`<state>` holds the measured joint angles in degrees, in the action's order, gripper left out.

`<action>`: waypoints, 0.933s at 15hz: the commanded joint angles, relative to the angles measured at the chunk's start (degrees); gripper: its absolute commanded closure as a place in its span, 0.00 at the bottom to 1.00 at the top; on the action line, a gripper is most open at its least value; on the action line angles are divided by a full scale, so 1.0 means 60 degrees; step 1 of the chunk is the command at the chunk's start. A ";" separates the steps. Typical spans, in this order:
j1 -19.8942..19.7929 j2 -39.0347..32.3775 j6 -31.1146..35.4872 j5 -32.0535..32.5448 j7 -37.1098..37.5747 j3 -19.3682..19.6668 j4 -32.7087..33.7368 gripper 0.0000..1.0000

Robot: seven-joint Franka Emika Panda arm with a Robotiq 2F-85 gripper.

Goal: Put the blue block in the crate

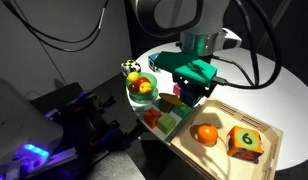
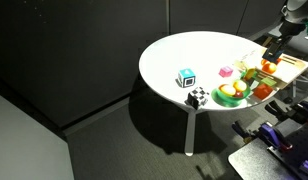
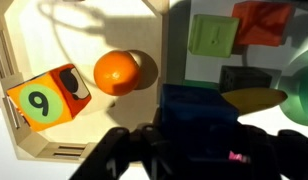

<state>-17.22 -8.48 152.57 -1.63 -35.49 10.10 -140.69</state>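
My gripper [image 3: 194, 140] is shut on the blue block [image 3: 197, 108], a small solid-blue cube held between the dark fingers. In the wrist view the block hangs just beside the side wall of the light-wood crate [image 3: 34, 30]. The crate holds an orange fruit [image 3: 117, 72] and an orange die [image 3: 46, 98]. In an exterior view the gripper [image 1: 190, 88] hovers over the table next to the crate [image 1: 266, 135]. In an exterior view it [image 2: 274, 46] is at the far right, above the crate [image 2: 291, 66].
A green block [image 3: 212, 35] and a red-orange block [image 3: 262, 22] lie on the table beyond the held block. A fruit bowl [image 1: 141, 86] stands near the table edge. A blue-and-white patterned cube [image 2: 185, 78] and a checkered cube [image 2: 197, 97] sit near the table edge.
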 commanded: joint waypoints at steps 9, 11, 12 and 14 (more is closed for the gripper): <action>-0.0085 -0.1998 -0.0515 0.0102 0.0591 -0.0233 0.2395 0.73; -0.0116 -0.2301 -0.0507 0.0149 0.0701 -0.0271 0.2664 0.73; -0.0133 -0.2432 -0.0505 0.0177 0.0760 -0.0279 0.2774 0.73; -0.0167 -0.2662 -0.0476 0.0230 0.0849 -0.0276 0.2983 0.73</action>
<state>-17.24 -22.24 151.09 -1.59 -32.52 9.06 -126.14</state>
